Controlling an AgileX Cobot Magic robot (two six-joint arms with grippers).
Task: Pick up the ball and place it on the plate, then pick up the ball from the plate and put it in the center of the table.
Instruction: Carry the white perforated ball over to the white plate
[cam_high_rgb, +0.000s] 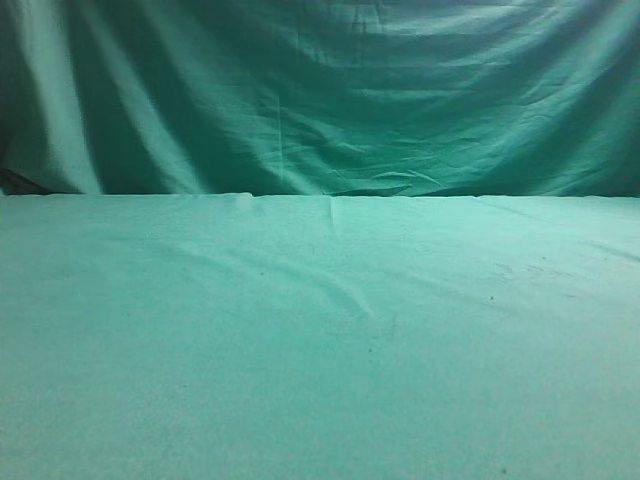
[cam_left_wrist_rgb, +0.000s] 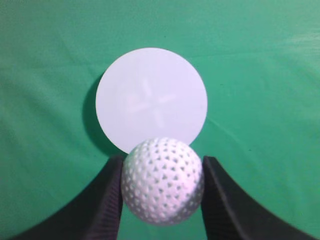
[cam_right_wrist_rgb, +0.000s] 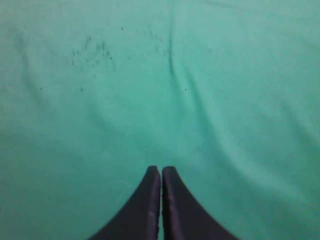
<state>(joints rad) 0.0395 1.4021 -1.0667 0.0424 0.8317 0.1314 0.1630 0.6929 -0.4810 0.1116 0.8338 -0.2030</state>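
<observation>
Exterior view: bare green tabletop (cam_high_rgb: 320, 340), wrinkled cloth, draped curtain (cam_high_rgb: 320, 90) behind; no arms visible. Left wrist view: left hand (cam_left_wrist_rgb: 162, 187) clenched on the dimpled white ball (cam_left_wrist_rgb: 162, 181), held above a flat round white plate (cam_left_wrist_rgb: 151, 97); placing seemed imminent, return to centre outstanding. Right wrist view: right hand (cam_right_wrist_rgb: 161, 172) clenched empty over cloth.

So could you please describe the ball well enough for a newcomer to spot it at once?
On the green table lies a flat white plate. Just in front of it, the left gripper clamps the ball, round and dimpled where the plate is smooth.
</observation>
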